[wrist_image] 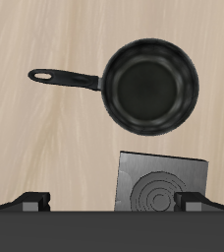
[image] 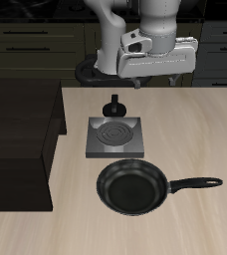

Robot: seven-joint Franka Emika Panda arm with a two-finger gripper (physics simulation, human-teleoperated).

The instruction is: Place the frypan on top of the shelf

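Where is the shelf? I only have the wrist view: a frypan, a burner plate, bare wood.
Observer: The shelf shows only in the exterior view, a dark stepped unit at the table's edge, beside the burner plate.
Operator: Anything on its top?
Observer: Nothing; the frypan lies on the table nearer the front edge than the burner.
Operator: Anything else near the burner?
Observer: A small black knob stands just behind it, farther back.
Operator: How high is the gripper?
Observer: The gripper hangs well above the table's back, holding nothing.
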